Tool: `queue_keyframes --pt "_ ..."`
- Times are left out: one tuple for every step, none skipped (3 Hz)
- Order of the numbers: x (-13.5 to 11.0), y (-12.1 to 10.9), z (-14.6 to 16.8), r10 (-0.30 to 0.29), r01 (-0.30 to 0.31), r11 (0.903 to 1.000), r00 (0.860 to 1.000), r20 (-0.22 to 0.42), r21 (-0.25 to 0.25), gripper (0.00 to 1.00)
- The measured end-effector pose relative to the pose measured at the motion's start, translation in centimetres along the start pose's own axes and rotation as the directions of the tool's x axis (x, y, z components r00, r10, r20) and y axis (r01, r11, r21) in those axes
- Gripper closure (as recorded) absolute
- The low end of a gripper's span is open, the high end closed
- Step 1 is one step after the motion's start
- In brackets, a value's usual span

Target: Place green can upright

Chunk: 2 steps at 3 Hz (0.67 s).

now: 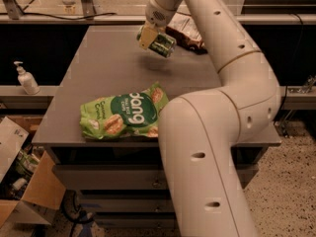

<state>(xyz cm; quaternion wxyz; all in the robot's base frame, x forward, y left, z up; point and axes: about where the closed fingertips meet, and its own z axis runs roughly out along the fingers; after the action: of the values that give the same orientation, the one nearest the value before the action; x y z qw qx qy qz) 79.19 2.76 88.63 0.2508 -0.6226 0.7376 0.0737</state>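
The green can [164, 44] is a small dark green drink can, held tilted on its side in the air over the far middle of the grey table [98, 68]. Its shadow lies on the tabletop below it. My gripper [148, 36] is shut on the can's left end, with yellowish fingers [146, 37] around it. My white arm comes down from the upper right and fills the right foreground.
A bright green "dang" snack bag [123, 113] lies flat near the table's front edge. A brown snack bag [186, 34] lies at the far edge behind the can. A soap bottle [25, 78] stands on the left ledge. A cardboard box [24, 191] sits on the floor lower left.
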Motion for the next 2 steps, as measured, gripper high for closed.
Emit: queue_keyframes --pt "0.7 -1.7 -3.5 0.101 -0.111 0.9931 0.971 0.215 0.037 1.00" --pt "1.0 -3.1 -6.0 0.158 -0.196 0.9798 0.886 0.435 0.042 1.00"
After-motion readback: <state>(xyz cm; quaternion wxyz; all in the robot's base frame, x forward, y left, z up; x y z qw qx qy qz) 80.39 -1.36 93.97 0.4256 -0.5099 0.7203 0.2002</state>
